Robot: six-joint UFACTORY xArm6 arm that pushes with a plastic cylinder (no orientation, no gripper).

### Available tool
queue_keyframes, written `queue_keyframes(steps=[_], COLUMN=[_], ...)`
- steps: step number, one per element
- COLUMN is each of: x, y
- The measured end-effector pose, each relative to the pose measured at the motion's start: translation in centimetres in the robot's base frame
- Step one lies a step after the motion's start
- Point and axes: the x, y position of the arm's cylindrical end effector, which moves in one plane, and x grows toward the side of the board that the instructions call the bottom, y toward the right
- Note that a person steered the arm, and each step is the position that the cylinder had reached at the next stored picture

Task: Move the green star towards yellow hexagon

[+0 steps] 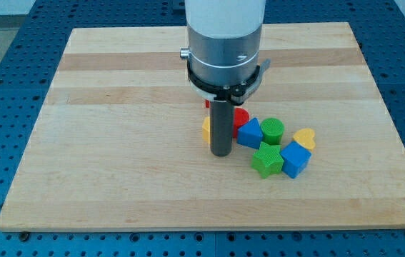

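The green star (266,160) lies on the wooden board at the view's lower right of centre. The yellow hexagon (206,129) is mostly hidden behind my rod; only its left edge shows. My tip (221,153) rests on the board just right of the yellow hexagon and about a block's width left of the green star, not touching the star.
A red block (241,117) peeks out behind the rod. A blue block (249,133), a green cylinder (272,130), a yellow heart (304,138) and a blue cube (295,159) crowd around the star. The board (116,143) sits on a blue pegboard.
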Motion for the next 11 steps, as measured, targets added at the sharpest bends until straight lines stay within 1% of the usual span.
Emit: queue_keyframes(steps=[3,4,5,6,8,9,11], x=[-2.4,-2.5,-3.0,-3.4,-3.4,-3.6,-5.7], y=[1.4,2.7,2.7,2.1,-3.7,-5.5,-5.6])
